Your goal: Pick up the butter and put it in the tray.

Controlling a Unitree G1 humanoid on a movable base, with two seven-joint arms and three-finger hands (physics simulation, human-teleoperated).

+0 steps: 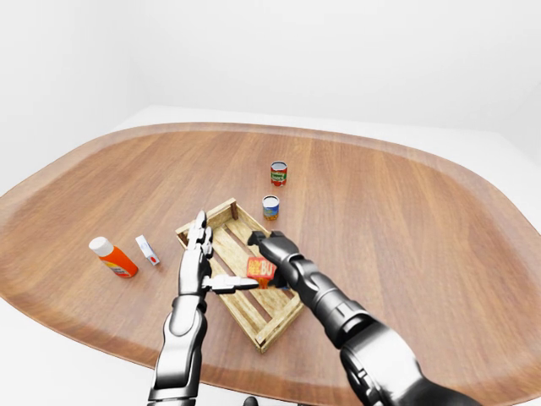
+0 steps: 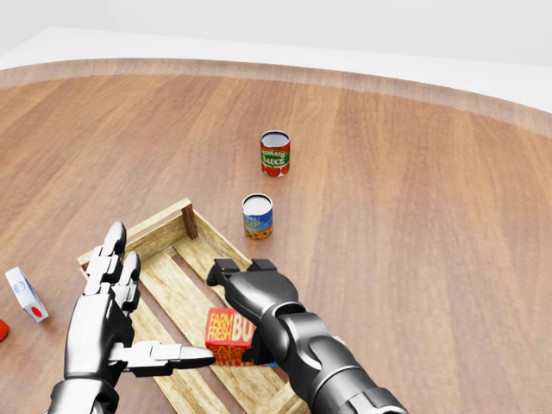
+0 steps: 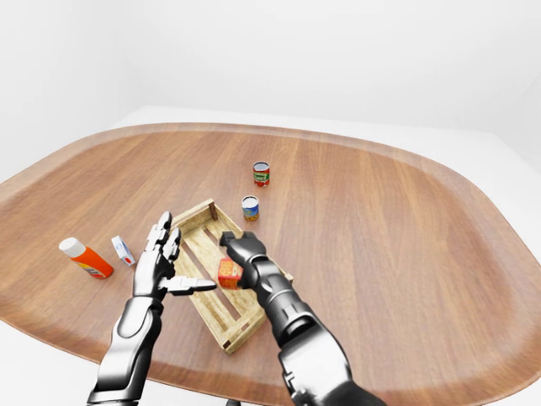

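Observation:
The butter (image 2: 227, 333) is a red box with yellow lettering. It is over the slats of the wooden tray (image 2: 160, 222), towards the tray's lower right end in the head view. My right hand (image 2: 245, 304) is opening off the butter, its dark fingers lifted clear above the box's top. Whether the box rests on the slats I cannot tell. My left hand (image 2: 131, 297) is open at the tray's left rail, fingers pointing up and the thumb stretched right towards the butter without touching it.
A tomato sauce can (image 2: 274, 153) and a blue-labelled can (image 2: 257, 216) stand just beyond the tray's upper right. A small white carton (image 2: 25, 294) and an orange bottle (image 1: 112, 258) lie left of the tray. The table's rounded edge curves close below the tray.

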